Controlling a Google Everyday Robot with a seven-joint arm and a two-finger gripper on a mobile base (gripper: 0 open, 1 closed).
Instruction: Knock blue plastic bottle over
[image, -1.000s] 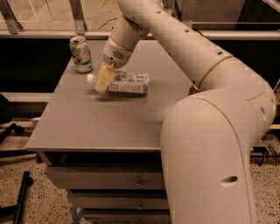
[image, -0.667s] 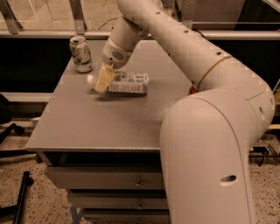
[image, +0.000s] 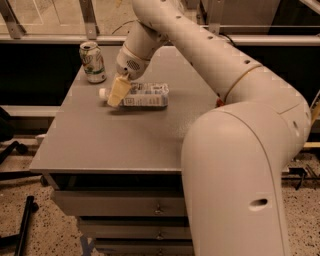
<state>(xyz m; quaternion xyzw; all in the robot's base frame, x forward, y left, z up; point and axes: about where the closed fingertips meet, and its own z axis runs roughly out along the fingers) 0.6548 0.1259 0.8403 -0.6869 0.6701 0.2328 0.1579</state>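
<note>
The blue plastic bottle (image: 145, 95) lies on its side on the grey table (image: 125, 140), white cap pointing left, pale blue-and-white label facing up. My gripper (image: 116, 91) reaches down from the white arm (image: 200, 55) and sits just above the bottle's neck end, partly covering it. Its yellowish fingers (image: 118, 90) point down toward the table.
A green-and-white soda can (image: 93, 62) stands upright at the table's back left corner, left of the gripper. The table has drawers below. A railing runs behind the table. My arm's large body fills the right foreground.
</note>
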